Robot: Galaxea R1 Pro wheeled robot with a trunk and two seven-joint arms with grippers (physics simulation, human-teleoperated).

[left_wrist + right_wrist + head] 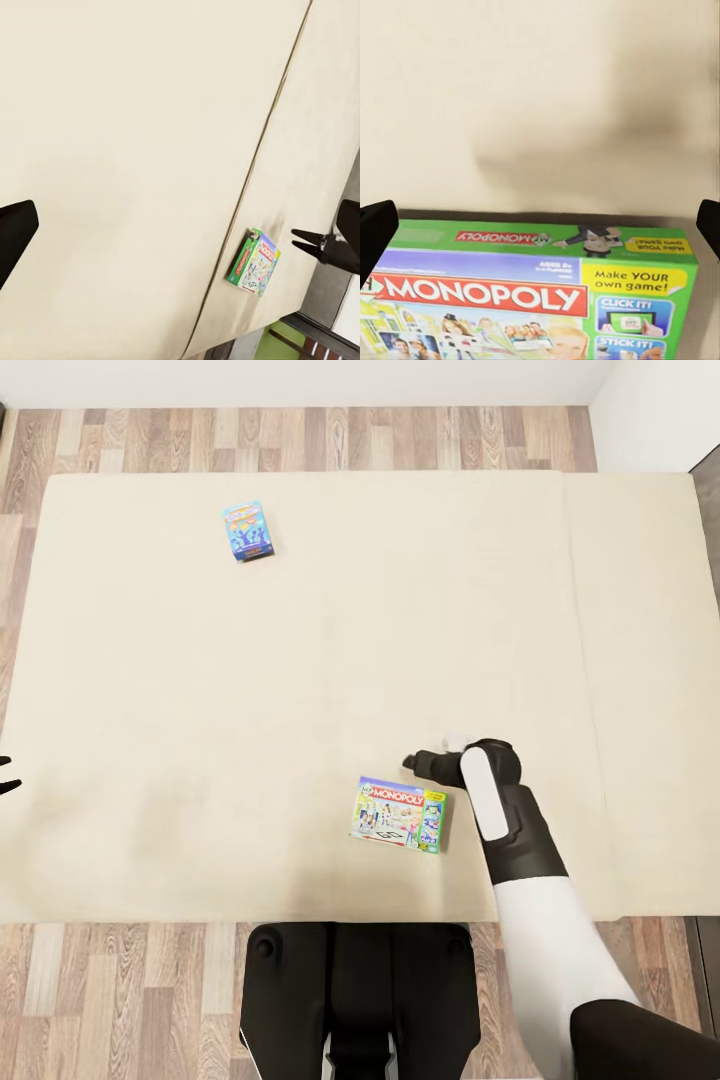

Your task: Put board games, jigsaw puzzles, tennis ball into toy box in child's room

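Monopoly box [400,815] flat on bed [300,660], long axis sideways, title upright | right hand [412,762] spread apart just behind it | teal box [248,530] far off, lengthwise | left hand [6,775]: can't tell

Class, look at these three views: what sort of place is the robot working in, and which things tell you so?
Probably a bedroom: a wide cream bed on a wood-plank floor, with two board games lying on it, a Monopoly box and a small blue box.
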